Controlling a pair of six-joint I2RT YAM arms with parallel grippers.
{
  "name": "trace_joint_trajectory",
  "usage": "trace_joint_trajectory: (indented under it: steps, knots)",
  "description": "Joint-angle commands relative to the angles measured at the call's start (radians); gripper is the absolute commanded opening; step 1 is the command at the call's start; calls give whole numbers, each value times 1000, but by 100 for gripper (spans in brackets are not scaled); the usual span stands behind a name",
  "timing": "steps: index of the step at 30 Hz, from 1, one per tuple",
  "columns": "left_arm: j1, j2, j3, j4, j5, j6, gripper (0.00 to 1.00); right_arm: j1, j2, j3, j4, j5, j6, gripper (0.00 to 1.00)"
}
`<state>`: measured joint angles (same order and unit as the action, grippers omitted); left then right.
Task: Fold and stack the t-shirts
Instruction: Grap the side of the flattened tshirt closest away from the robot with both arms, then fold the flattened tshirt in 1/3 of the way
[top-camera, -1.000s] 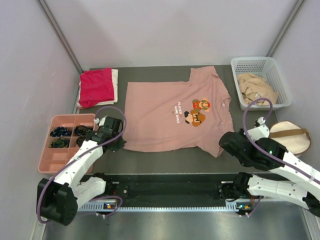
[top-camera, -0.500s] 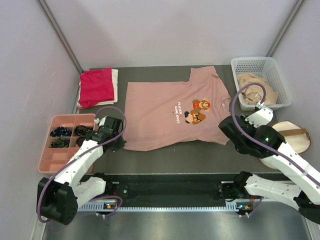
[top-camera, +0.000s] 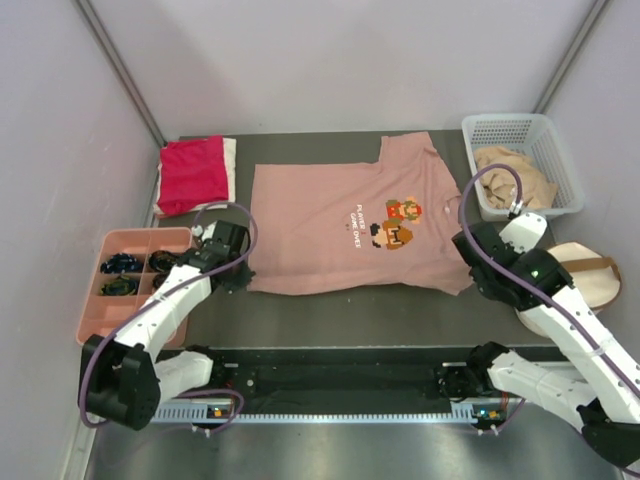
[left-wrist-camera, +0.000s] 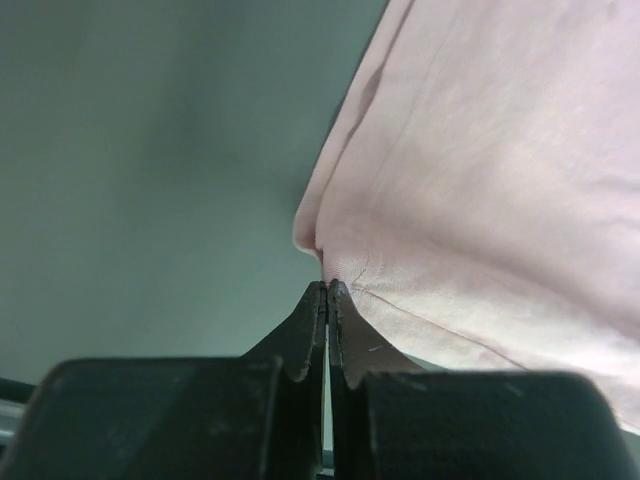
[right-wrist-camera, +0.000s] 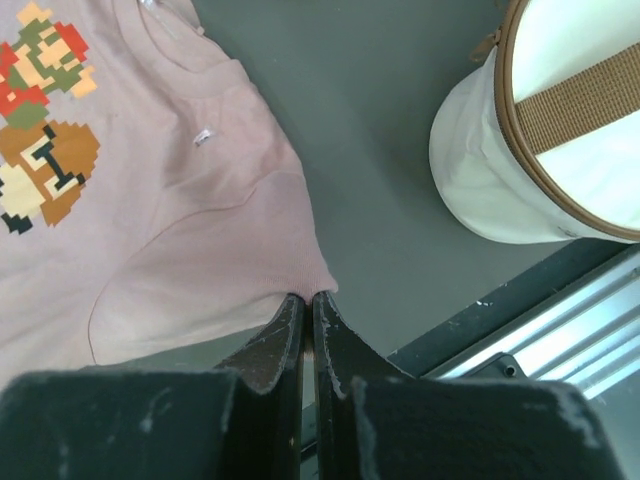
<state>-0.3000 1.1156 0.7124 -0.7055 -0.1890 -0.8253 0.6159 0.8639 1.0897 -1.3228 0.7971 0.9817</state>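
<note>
In the top external view, the dusty-pink t-shirt (top-camera: 340, 225) is seen spread flat across the middle of the worktop (top-camera: 340, 318), print side up. Its near left corner is pinched by the left claw (top-camera: 243, 280), and the near right corner, at a sleeve, is pinched by the right claw (top-camera: 468, 278). A red t-shirt (top-camera: 193, 175) is folded on a white t-shirt (top-camera: 231, 158) at the far left corner. A tan t-shirt (top-camera: 512, 175) is bunched in the white basket (top-camera: 505, 122) at the far right corner.

In the left wrist view, the left claw (left-wrist-camera: 326, 286) is shown fully closed, its tips meeting on the corner of the dusty-pink t-shirt (left-wrist-camera: 480, 180), where the cloth is puckered.

In the right wrist view, the right claw (right-wrist-camera: 308, 296) is shown closed on the sleeve hem of the dusty-pink t-shirt (right-wrist-camera: 190, 240). A round cream bag (right-wrist-camera: 480, 170) with a brown strap is seen near the right edge, apart from the cloth.
</note>
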Motion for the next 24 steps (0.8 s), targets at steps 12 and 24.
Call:
trace_joint_trajectory:
  steps: [12,24]
  knots:
    - [-1,153,148,103,-40,40,0,-145,50,-85,238,-94,-161,0]
    - [15,216,229,120,-82,66,0,-303,178,-83,439,-185,-270,0]
